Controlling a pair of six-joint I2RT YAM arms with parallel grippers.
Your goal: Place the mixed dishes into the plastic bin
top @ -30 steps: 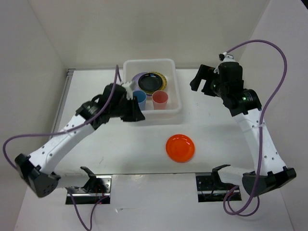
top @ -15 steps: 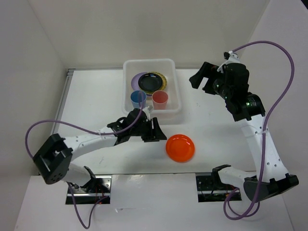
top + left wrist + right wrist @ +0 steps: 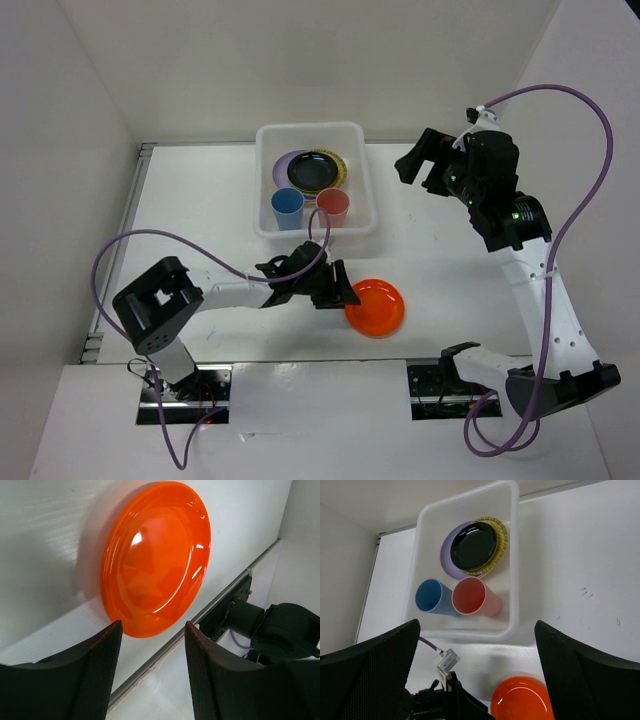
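Lowest in the left wrist view, our left gripper has its fingers apart and empty. Just beyond them, mid-frame, the bright orange plate lies flat on the table, its near rim facing the gap; being round, it has no long axis. In the top view the plastic bin sits upper centre. The right gripper, upper right, is spread open and well apart from the plate, so we judge the left nearer.
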